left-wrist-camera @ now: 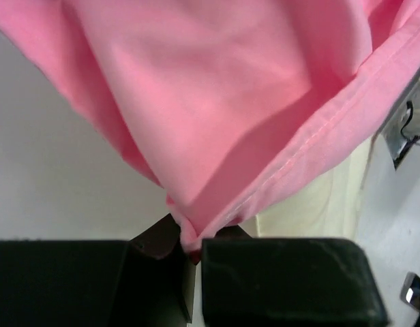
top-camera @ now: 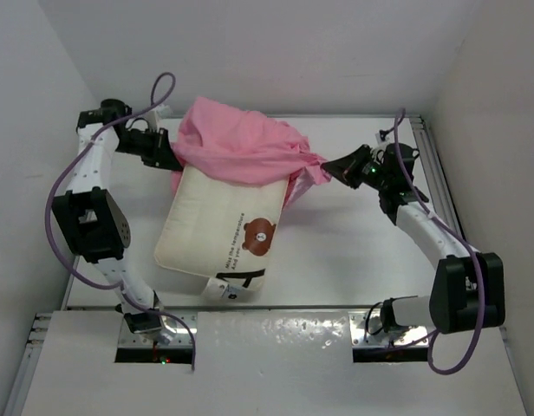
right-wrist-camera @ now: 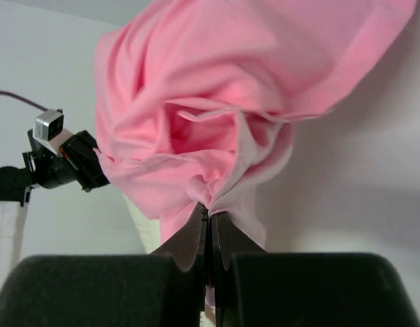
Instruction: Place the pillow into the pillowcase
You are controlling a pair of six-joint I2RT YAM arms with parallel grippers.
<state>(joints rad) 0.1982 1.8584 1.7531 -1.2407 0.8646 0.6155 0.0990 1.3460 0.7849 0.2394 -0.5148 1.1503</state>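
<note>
The cream pillow [top-camera: 217,227] with a brown bear patch lies on the table, its far end under the pink pillowcase [top-camera: 241,147]. The pillowcase is stretched between both grippers, above the pillow's far end. My left gripper [top-camera: 169,154] is shut on the pillowcase's left edge; in the left wrist view the gripper [left-wrist-camera: 191,246] pinches the hem of the pink fabric [left-wrist-camera: 217,102], with the pillow [left-wrist-camera: 319,204] beyond. My right gripper [top-camera: 329,166] is shut on the right edge; in the right wrist view the gripper [right-wrist-camera: 210,211] clamps bunched pink fabric [right-wrist-camera: 210,109].
White walls close the table [top-camera: 354,251] at the back and sides. The left arm [top-camera: 94,217] stands along the left edge, the right arm [top-camera: 432,234] along the right. The left gripper also shows in the right wrist view [right-wrist-camera: 67,160].
</note>
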